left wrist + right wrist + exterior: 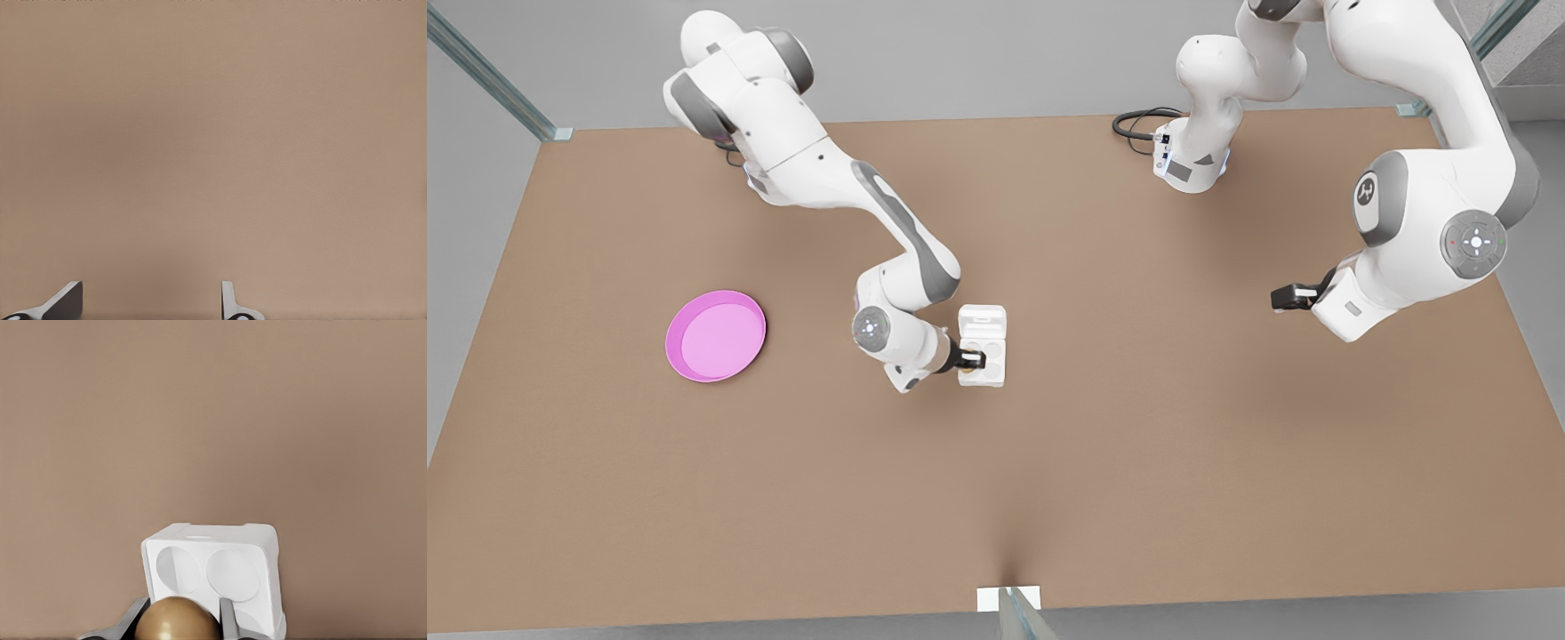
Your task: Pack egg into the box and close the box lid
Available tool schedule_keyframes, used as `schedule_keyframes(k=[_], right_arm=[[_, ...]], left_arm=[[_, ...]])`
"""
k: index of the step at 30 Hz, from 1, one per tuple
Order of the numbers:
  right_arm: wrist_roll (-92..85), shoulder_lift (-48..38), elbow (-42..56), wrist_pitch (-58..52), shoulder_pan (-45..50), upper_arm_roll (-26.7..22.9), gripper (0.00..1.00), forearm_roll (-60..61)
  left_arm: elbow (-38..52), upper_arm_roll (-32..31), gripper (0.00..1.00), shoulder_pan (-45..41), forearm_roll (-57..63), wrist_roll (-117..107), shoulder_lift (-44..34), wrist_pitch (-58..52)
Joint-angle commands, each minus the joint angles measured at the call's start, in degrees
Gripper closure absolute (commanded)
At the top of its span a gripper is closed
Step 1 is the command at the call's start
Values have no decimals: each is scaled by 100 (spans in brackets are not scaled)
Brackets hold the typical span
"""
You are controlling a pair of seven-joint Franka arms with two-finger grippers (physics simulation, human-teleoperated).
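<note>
The white box (989, 354) sits near the table's middle, cups up, its lid (982, 318) lying open and flat on the far side. My right gripper (970, 359) hovers over the box's near-left cups, shut on the tan-brown egg (177, 618), which shows between its fingers (132, 619) just short of the box's cups (231, 575). My left gripper (1282, 297) waits at the front view's right above bare table, open with nothing between its fingers (67, 300).
A round pink plate (716, 336) lies at the front view's left, well away from the box. A black cable (1136, 124) loops by the arm base at the back. The brown table (1138, 462) stretches wide around the box.
</note>
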Motion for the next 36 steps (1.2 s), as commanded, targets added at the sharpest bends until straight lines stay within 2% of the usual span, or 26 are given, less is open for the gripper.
schedule_keyframes(k=[1, 7, 8, 9, 15, 17, 18, 19, 21, 23, 24, 25, 26, 30, 31, 34, 36], right_arm=[[82, 10, 0, -20, 10, -11, 41, -102], [82, 195, -8, 121, 54, -2, 40, -102], [82, 203, -8, 139, 45, -2, 30, -102], [82, 203, -8, 139, 45, -2, 0, -102], [74, 203, 0, 130, 27, -11, 0, -102], [65, -183, -123, -221, -122, -28, 0, -84], [-31, -508, -114, -1028, -560, -160, 0, -154], [-628, -745, -61, -2101, -755, -871, 0, -497], [-1929, -869, 360, -3244, -755, -2154, 0, -1384], [-2378, -1150, 484, -3579, -755, -2682, 0, -1974], [-2475, -1448, 484, -3737, -772, -2753, 0, -2175], [-2475, -1852, 458, -3781, -1798, -1701, 0, -2896], [-2475, -2169, 466, -3992, -3057, -434, 0, -3485], [-2396, -2240, 756, -4309, -3189, -424, 0, -3494], [-2431, -2231, 835, -4458, -3181, -424, 0, -3538], [-2466, -2134, 1099, -4572, -3286, -477, 0, -3538], [-2466, -2126, 1108, -4564, -3277, -477, 0, -3538]], left_arm=[[0, 0, 0, 0, 8, 0, 8, 9], [0, 0, 0, 0, -1, 0, 8, 9], [0, 0, 0, 0, -1, 0, 17, 9], [0, 0, 0, 0, 8, 0, 17, 9], [0, 0, 0, 0, -1, 0, 17, 9], [0, 0, 0, 0, -1, 0, 17, 9], [0, 0, 24, 0, 8, 0, 26, -17], [0, 0, 78, -131, 8, 0, 35, -53], [-9, 0, 79, -675, 8, -17, 228, -202], [-580, 0, 79, -1247, -10, -96, 246, -88], [-835, 0, 79, -1493, -53, -545, 228, 219], [-1028, 0, 79, -1739, -63, -746, 254, 413], [-1721, -8, 79, -1985, -63, -1063, 44, 1194], [-4165, -17, 79, -2135, -71, -1880, -1081, 3708], [-4535, -26, 79, -2302, -63, -2162, -1222, 4113], [-4816, -35, 79, -3225, -89, -3234, -1108, 4597], [-4342, -61, 79, -3831, -317, -3717, -704, 4597]])
